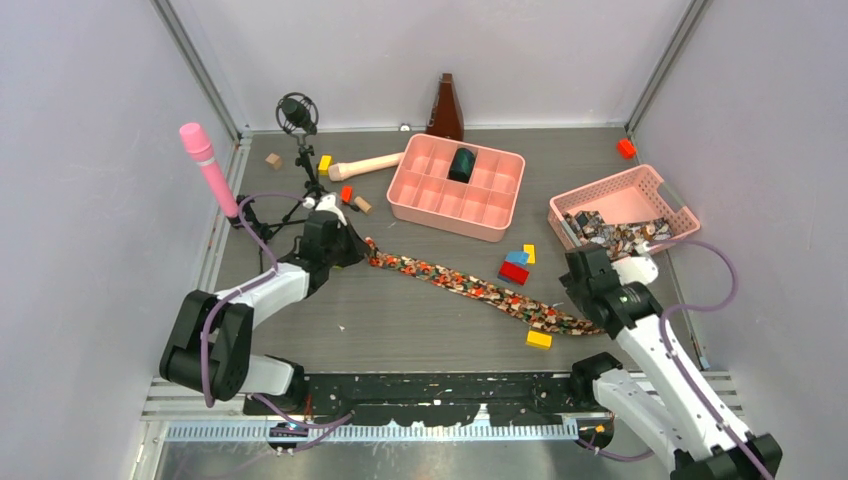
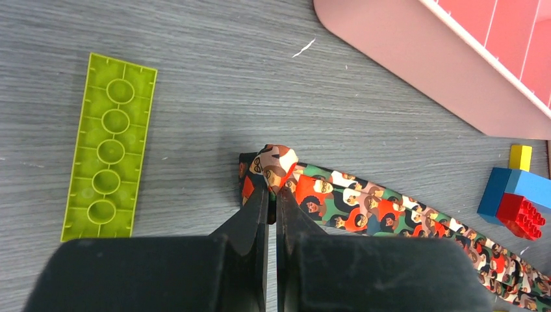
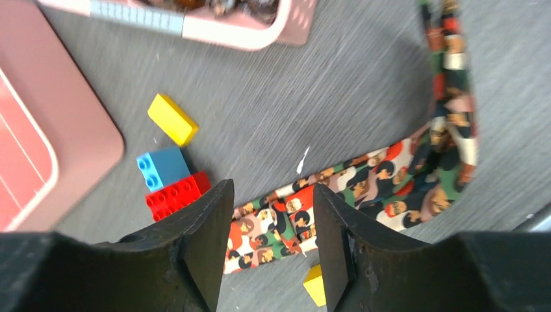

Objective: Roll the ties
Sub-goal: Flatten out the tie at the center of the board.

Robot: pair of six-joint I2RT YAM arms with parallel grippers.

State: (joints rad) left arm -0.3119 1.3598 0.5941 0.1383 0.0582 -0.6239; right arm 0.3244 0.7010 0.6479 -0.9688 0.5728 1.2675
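Fabric of the tie (image 1: 470, 285) is laid diagonally across mid-frame on the surface (image 1: 400, 335), its tip clamped by the left end effector (image 2: 271, 195); with the right end effector (image 3: 271, 198) parted, slack could skew rolling.

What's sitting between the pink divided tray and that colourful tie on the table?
A small cluster of blue, red and yellow toy blocks lies between the tray and the tie; the overhead view shows it.
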